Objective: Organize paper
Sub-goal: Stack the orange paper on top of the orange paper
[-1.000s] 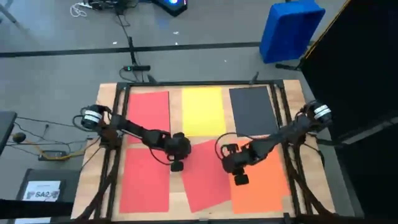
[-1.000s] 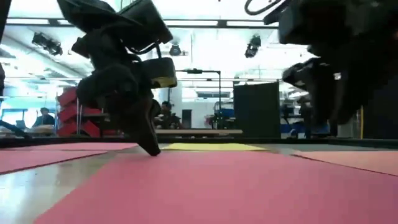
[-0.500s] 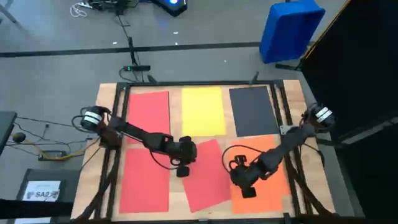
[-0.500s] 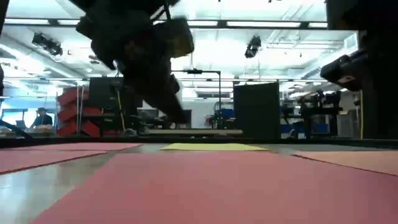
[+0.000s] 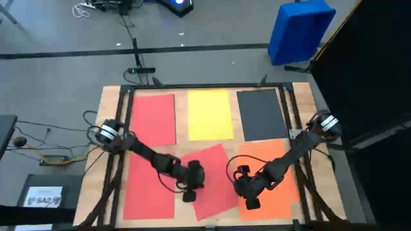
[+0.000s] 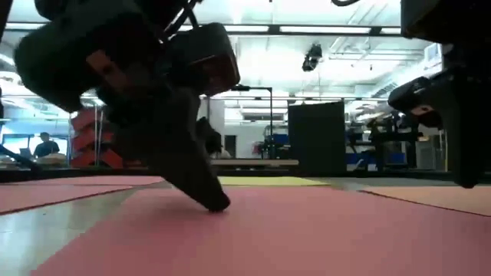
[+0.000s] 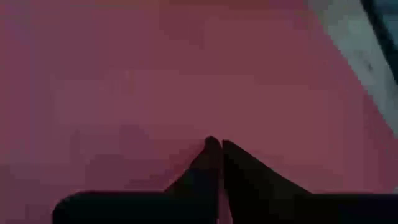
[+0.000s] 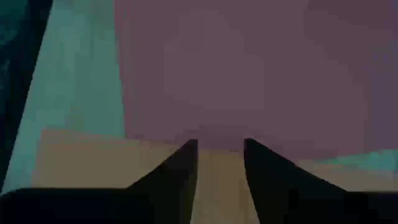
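Six sheets lie flat on the table: red [image 5: 154,119], yellow [image 5: 210,114] and dark grey [image 5: 260,114] along the far side, red [image 5: 148,186] at the near left, orange [image 5: 279,173] at the near right. A tilted red sheet [image 5: 215,176] lies between those two. My left gripper [image 5: 188,196] is shut, with its tips down on the tilted red sheet near its near-left part. My right gripper [image 5: 250,202] is open a little, low over the orange sheet's near left part [image 8: 221,180], beside the tilted red sheet's edge [image 8: 249,74]. My left gripper presses its shut fingertips [image 6: 217,205] down on the tilted red sheet's top face [image 7: 214,134], slanting down from above. The sheet lies flat on the table. My right gripper stands just over the orange sheet; I cannot tell whether its fingers [image 8: 186,155] touch it.
Dark rails run along the table's left [image 5: 119,160] and right [image 5: 302,173] sides. A blue bin [image 5: 298,29] stands on the floor beyond the far right corner. A labelled dark box [image 5: 45,196] sits left of the table. Bare wood shows between the sheets.
My left gripper has risen off the table, gone toward the near edge and come down with shut fingers on the tilted red sheet. My right gripper has gone toward the near edge over the orange sheet.
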